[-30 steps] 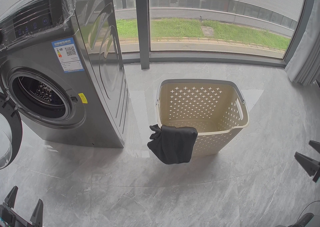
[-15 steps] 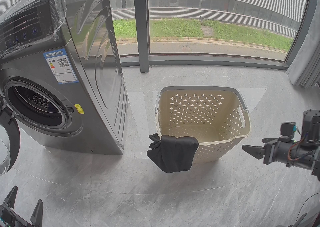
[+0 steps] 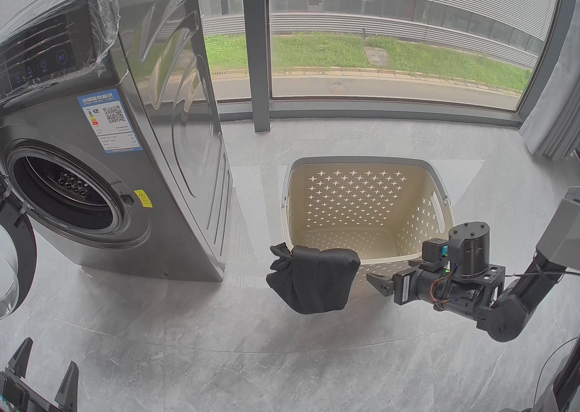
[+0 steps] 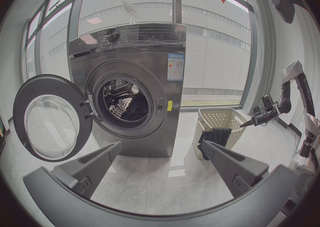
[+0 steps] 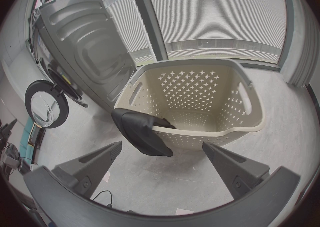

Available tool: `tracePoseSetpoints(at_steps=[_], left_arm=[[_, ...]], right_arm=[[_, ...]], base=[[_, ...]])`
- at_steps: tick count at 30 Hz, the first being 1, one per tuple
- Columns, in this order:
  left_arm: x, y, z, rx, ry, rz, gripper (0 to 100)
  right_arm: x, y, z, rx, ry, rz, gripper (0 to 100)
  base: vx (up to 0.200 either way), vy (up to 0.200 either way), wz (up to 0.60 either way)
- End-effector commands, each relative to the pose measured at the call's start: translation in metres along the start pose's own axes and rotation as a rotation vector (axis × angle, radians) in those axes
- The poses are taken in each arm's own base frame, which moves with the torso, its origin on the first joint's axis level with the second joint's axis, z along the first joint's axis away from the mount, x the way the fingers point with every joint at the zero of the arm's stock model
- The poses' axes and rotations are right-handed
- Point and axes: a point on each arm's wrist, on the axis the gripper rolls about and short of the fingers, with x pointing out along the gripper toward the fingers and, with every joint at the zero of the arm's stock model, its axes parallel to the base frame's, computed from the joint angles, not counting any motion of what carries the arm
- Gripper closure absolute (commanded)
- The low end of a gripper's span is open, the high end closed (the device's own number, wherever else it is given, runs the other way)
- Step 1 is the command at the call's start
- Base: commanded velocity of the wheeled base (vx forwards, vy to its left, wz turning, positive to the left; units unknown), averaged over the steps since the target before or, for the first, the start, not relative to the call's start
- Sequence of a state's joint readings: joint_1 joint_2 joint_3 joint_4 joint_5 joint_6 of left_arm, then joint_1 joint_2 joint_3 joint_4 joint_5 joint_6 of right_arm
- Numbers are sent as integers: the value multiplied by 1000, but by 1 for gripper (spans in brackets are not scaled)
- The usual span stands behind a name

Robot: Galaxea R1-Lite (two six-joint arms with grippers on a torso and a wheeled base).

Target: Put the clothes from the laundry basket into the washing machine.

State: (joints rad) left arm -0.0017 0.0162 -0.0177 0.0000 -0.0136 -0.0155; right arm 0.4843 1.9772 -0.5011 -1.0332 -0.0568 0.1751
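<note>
A cream laundry basket [image 3: 362, 160] stands on the floor by the window, with a black garment [image 3: 314, 277] draped over its front left rim. To its left is the grey washing machine [image 3: 175, 129], its round door [image 3: 15, 262] swung open. Something dark lies inside the drum [image 4: 125, 103]. My right gripper [image 3: 377, 281] is open and hovers low at the basket's front rim, just right of the black garment [image 5: 143, 131]. My left gripper [image 3: 42, 371] is open and empty, low in front of the machine.
A window frame post [image 3: 257, 38] and glass wall run behind the basket. A curtain [image 3: 553, 111] hangs at the far right. Bare grey floor [image 3: 272, 359] lies between me, the machine and the basket.
My right arm has swung in from the right edge toward the left, up to the basket's front rim. The head camera shifted slightly early on. The left gripper and garment have not moved.
</note>
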Motion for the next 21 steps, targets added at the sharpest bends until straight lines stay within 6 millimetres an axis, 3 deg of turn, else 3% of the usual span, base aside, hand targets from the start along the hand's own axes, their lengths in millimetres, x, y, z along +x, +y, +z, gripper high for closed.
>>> tracePoseSetpoints(at_steps=[1, 21], left_arm=[[0, 0, -5, 0, 1, 0, 0], [0, 0, -5, 0, 0, -2, 0]], right_arm=[[20, 6, -15, -15, 51, 8, 0], [60, 18, -5, -59, -27, 49, 0]], base=[[0, 0, 0], [0, 0, 0]])
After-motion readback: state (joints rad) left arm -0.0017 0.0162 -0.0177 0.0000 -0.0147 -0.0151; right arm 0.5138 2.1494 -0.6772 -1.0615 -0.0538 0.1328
